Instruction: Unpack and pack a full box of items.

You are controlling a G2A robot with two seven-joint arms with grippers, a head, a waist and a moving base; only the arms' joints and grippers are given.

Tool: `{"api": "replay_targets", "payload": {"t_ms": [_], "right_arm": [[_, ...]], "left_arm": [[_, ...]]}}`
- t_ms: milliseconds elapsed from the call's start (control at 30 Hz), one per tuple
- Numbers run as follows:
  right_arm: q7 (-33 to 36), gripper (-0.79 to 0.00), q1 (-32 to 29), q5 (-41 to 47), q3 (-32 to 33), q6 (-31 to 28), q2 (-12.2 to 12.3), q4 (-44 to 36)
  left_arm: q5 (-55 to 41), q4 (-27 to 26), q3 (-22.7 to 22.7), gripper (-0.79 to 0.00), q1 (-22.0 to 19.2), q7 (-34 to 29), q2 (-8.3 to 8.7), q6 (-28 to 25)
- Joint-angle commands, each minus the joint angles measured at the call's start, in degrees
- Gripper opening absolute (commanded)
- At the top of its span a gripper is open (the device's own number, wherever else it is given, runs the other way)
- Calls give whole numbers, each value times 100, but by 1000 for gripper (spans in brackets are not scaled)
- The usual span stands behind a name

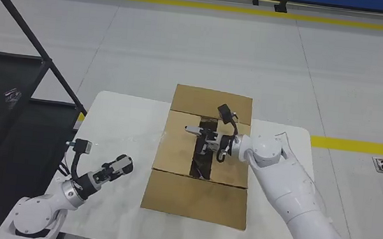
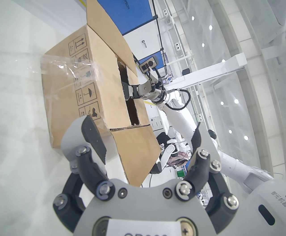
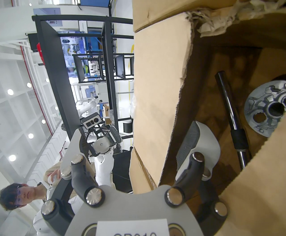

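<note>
Where the right gripper (image 3: 136, 134) stands: over the slit in the top of the cardboard box (image 1: 194, 197), jaws released and wide, grasping nothing; one finger is outside the box and the other is down inside it.
Box flap (image 3: 156, 89): between the two jaws, with its torn edge towards the gripper; I cannot tell if a finger touches it.
Black rod (image 3: 230, 111): just beyond the inner finger, lying inside the box, apart from that finger.
Grey metal disc (image 3: 266, 109): beside the rod, on the side away from the jaws, partly hidden by cardboard.
Crumpled paper (image 3: 219, 24): farthest from these jaws, at the far end of the opening.
Left gripper (image 2: 143, 125): jaws also released and empty, above the white table (image 1: 120, 133), well apart from the box and facing its side wall.
Clear tape (image 2: 67, 64): ahead of the left jaws, a loose strip hanging off the box side.
Step in hand: in my judgement the unpacking has only begun; the end flaps lie open, the inner flaps are nearly closed, and the items are inside.
Next move: probably the right jaws must close on the flap and fold it outwards without tearing it; then the opening would be wide enough to reach the rod and the disc.
</note>
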Motion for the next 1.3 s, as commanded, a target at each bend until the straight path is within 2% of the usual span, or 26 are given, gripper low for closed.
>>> {"api": "replay_targets", "payload": {"t_ms": [0, 333, 500, 667, 967, 1033, 1267], "right_arm": [[62, 0, 7, 87, 7, 14, -21, 13], [768, 0, 105, 1251, 451, -324, -55, 300], [656, 0, 128, 1508, 458, -434, -142, 161], [240, 0, 154, 1507, 289, -538, -286, -98], [-44, 0, 303, 1738, -66, -730, -612, -217], [-286, 0, 352, 1722, -162, -812, -701, -162], [-158, 0, 481, 2095, -355, -998, -980, 127]], "left_arm": [[17, -42, -15, 0, 44, -22, 7, -19], [243, -256, 77, 0, 114, -176, 30, 60], [800, -409, 198, 0, 88, -161, 43, 206], [1252, -518, 355, 0, 55, -14, 39, 354], [2365, -626, 526, 0, -4, 954, 5, 812], [2555, -655, 570, 0, -14, 1205, -9, 914], [2649, -699, 612, 0, -44, 1869, -59, 1150]]}}
